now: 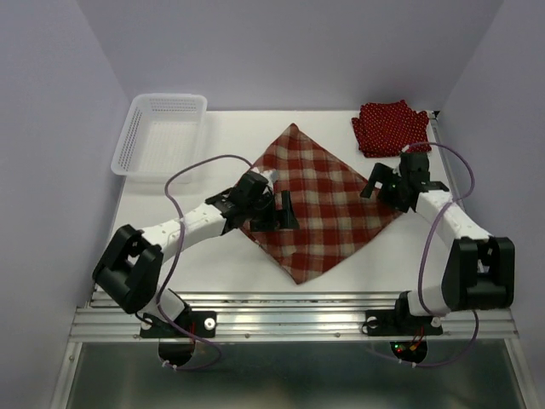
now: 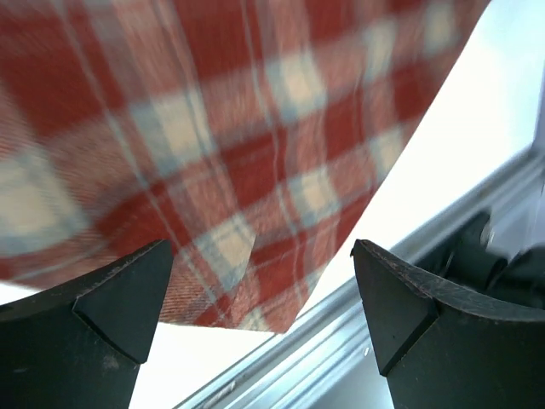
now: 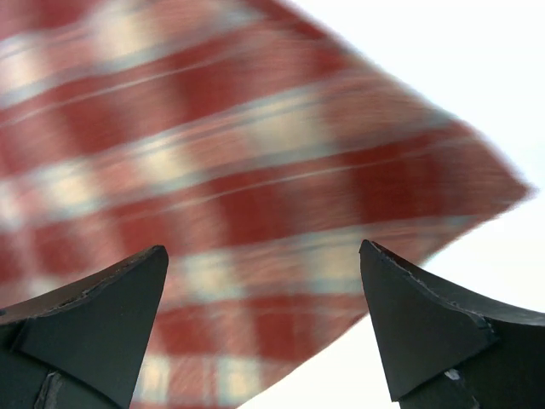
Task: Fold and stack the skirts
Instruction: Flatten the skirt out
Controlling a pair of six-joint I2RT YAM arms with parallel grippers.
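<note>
Left claw (image 1: 286, 213), top view: its fingers are spread over the left edge of the plaid skirt (image 1: 328, 204). I cannot tell whether they touch the cloth.
Right claw (image 1: 379, 184), top view: it sits at the skirt's right corner, pointing left. Its spread cannot be read from this height.
Plaid skirt, top view: it lies flat and open as a diamond in the middle of the bench (image 1: 204, 256), one corner toward the back and one toward the near edge.
Polka-dot skirt pile (image 1: 390, 128), top view: a dark red, roughly square folded pile at the back right corner, just behind the right claw and apart from the plaid skirt. How many pieces it holds cannot be told.
Basket (image 1: 162, 132), top view: white lattice, at the back left, well apart from the cloth.
Left claw (image 2: 260, 251), left wrist view: both dark fingers (image 2: 111, 315) stand wide apart, gripping nothing.
Plaid skirt (image 2: 213, 128), left wrist view: it fills the upper frame, with a pointed corner ending between the fingers, white bench (image 2: 443, 145) to its right and a metal rail (image 2: 341, 324) beyond.
Right claw (image 3: 264, 251), right wrist view: it is spread wide, with the fingers at the two lower corners.
Plaid skirt (image 3: 255, 153), right wrist view: blurred, with its corner pointing right onto the bare bench (image 3: 477, 85).
</note>
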